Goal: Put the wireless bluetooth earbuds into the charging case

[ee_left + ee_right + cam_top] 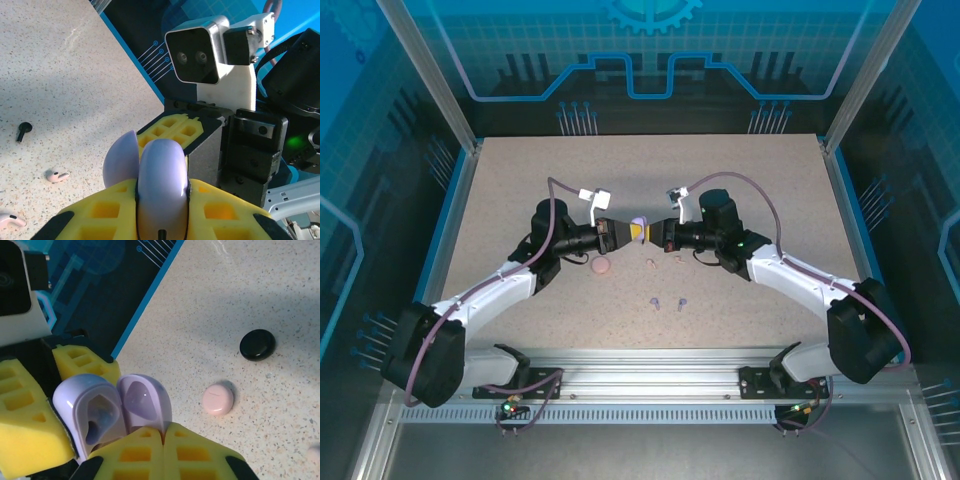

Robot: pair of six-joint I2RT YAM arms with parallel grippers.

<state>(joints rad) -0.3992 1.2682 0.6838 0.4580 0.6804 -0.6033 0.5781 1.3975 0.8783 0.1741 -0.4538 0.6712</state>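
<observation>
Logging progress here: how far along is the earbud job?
Done: the lilac case is open, sockets empty. In hand: left gripper and right gripper both grip it above the table. To do: lilac earbuds, pink earbuds and a black earbud lie loose; pink case and black case shut.

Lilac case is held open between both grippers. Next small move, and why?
Probably release the left gripper from the case while the right gripper keeps hold of it. The right gripper clamps the lilac case, whose sockets look empty, so it can likely hold the case alone.
</observation>
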